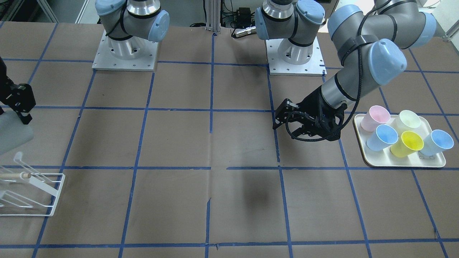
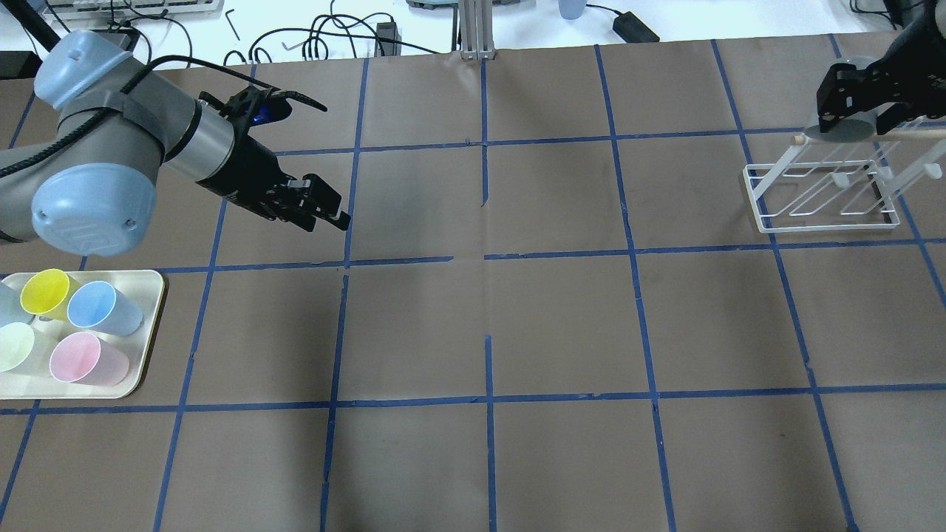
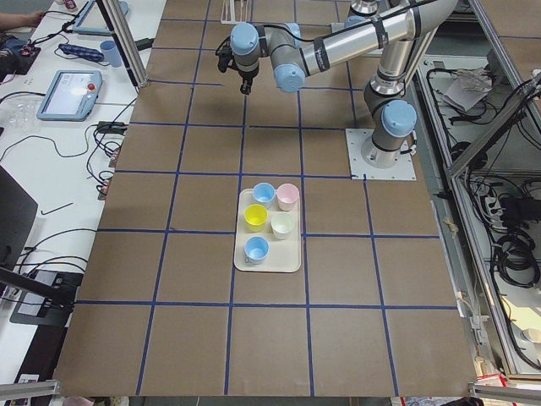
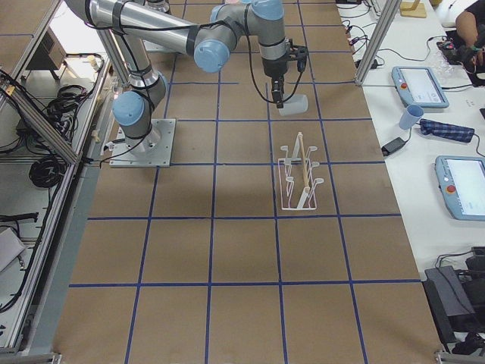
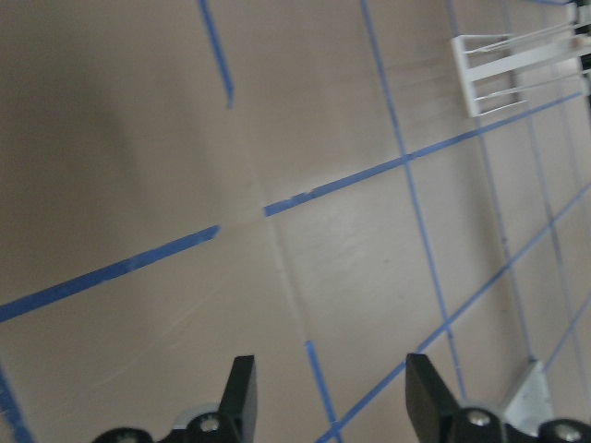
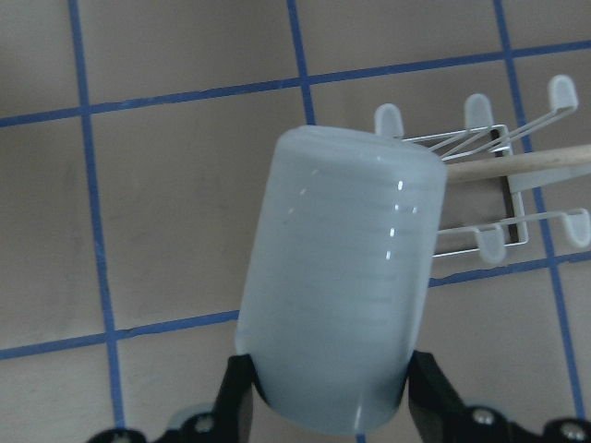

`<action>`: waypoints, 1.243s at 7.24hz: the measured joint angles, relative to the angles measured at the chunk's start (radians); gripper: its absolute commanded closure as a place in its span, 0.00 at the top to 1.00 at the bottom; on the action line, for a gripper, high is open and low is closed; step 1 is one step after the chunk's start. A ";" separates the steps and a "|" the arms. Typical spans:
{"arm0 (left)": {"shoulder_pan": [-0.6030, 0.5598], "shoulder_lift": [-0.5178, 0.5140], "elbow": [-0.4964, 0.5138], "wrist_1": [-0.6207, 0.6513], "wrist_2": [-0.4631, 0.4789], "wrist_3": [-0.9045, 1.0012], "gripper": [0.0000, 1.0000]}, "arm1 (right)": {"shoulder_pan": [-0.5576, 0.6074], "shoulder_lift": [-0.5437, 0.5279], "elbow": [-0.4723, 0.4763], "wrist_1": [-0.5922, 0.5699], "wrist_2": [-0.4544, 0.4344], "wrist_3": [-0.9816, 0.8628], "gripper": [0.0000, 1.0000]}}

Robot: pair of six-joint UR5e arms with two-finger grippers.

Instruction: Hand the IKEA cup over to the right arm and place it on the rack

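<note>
My right gripper (image 2: 856,109) is shut on the IKEA cup (image 2: 842,131), a pale grey tumbler. It holds the cup tilted in the air just behind the far end of the white wire rack (image 2: 820,196). In the right wrist view the cup (image 6: 337,277) fills the space between the fingers, with the rack's prongs and wooden rod (image 6: 517,164) behind and below it. In the front-facing view the cup (image 1: 12,136) hangs above the rack (image 1: 32,193). My left gripper (image 2: 332,213) is open and empty above the table on the left side; the left wrist view shows its fingers (image 5: 242,392) apart over bare paper.
A cream tray (image 2: 148,295) at the left edge holds yellow, blue, pink and pale green cups, near my left arm's elbow. Brown paper with blue tape lines covers the table. Cables and devices lie beyond the far edge.
</note>
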 measured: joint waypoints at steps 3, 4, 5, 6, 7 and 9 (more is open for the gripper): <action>-0.146 0.062 -0.007 0.124 0.257 -0.186 0.93 | 0.001 -0.010 0.106 -0.246 -0.081 -0.013 0.22; -0.183 0.090 -0.008 0.136 0.338 -0.207 0.93 | 0.001 -0.017 0.172 -0.374 -0.086 -0.025 0.22; -0.206 0.120 -0.010 0.138 0.390 -0.221 0.97 | 0.000 -0.022 0.241 -0.500 -0.086 -0.033 0.22; -0.217 0.141 -0.013 0.134 0.414 -0.238 1.00 | -0.002 -0.026 0.290 -0.581 -0.086 -0.036 0.22; -0.221 0.153 -0.018 0.132 0.423 -0.253 1.00 | -0.005 -0.030 0.322 -0.619 -0.086 -0.036 0.22; -0.220 0.156 -0.021 0.131 0.426 -0.263 1.00 | -0.007 -0.055 0.392 -0.682 -0.089 -0.034 0.21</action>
